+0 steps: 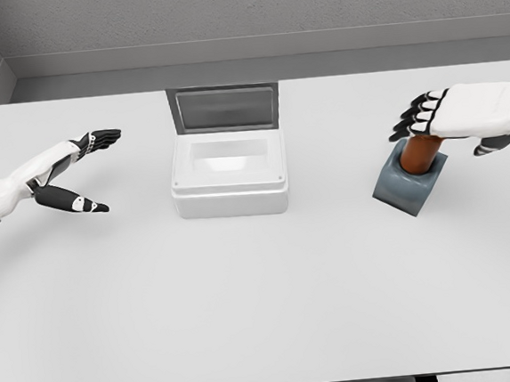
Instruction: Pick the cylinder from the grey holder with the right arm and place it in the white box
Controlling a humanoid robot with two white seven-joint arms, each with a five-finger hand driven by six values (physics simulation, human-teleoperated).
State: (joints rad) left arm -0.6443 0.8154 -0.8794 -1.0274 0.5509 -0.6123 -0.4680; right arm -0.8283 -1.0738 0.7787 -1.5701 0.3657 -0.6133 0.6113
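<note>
Cylinder [420, 151]: brown-orange, standing tilted in the grey holder [408, 186], right of frame centre, mid-height. Only its upper part shows above the holder's socket; top end hidden under the hand.

Right hand [463, 112]: enters from right edge, palm over the cylinder's top. Dark fingers [416, 116] extended toward the left, loosely spread, not wrapped round the cylinder. Thumb [496, 143] shows lower right of the palm, clear of the cylinder. Whether palm touches the cylinder top — cannot tell.

Holder: grey wedge-shaped block, resting on the white surface [265, 306], leaning toward upper right.

White box [230, 189]: centre of frame, left of holder and well apart from it. Open; grey lid [224, 109] stands upright behind its far edge. Interior white, nothing visible inside.

Left hand [79, 175]: left side of frame, arm coming from left edge. Fingers spread apart, upper ones pointing right, thumb lower; holds nothing. Hovers well left of the box.
</note>
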